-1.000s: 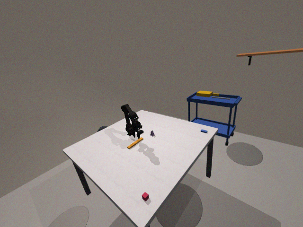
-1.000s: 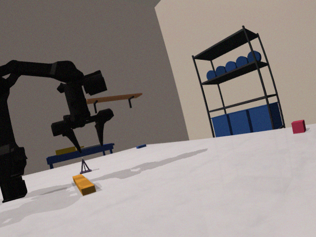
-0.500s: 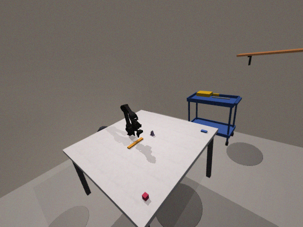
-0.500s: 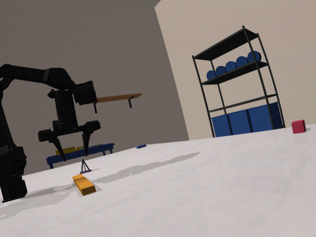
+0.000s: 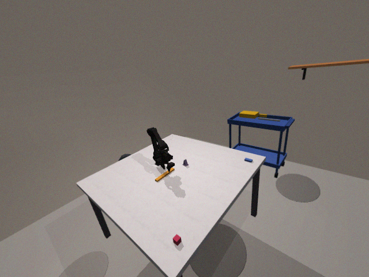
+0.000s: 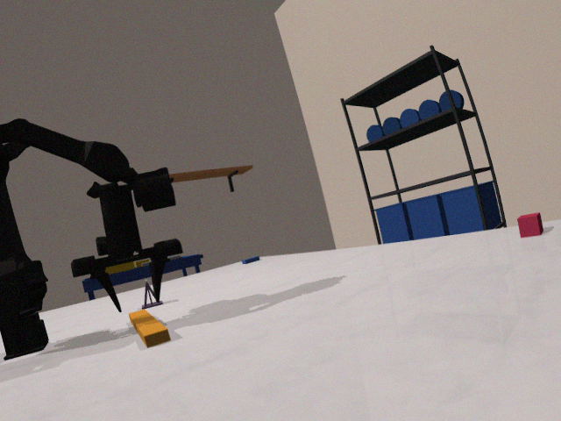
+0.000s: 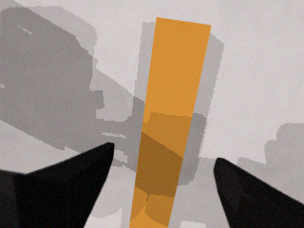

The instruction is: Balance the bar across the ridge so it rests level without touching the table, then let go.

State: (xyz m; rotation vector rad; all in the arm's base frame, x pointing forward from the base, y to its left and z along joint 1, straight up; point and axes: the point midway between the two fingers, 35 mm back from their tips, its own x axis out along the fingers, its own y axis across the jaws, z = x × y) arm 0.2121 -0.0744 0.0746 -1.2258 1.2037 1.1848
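Observation:
An orange bar (image 5: 162, 176) (image 6: 149, 327) (image 7: 173, 85) lies flat on the white table (image 5: 128, 193) (image 6: 362, 339). My gripper (image 5: 166, 169) (image 6: 138, 306) (image 7: 164, 157) is open and empty, pointing down just above the bar. In the wrist view one fingertip is on each side of the bar, with a gap on both sides. The bar's near end runs out of the bottom of that view. The ridge, a small dark purple triangular stand (image 5: 185, 163) (image 6: 152, 304), stands on the table beyond the bar, close behind one finger in the exterior view.
A small blue block (image 5: 248, 160) (image 6: 250, 260) lies near the table's far right corner. A red cube (image 5: 177, 239) (image 6: 529, 224) sits near another corner. A blue cart (image 5: 253, 122) stands beyond the table. A dark shelf rack (image 6: 398, 86) stands in the background.

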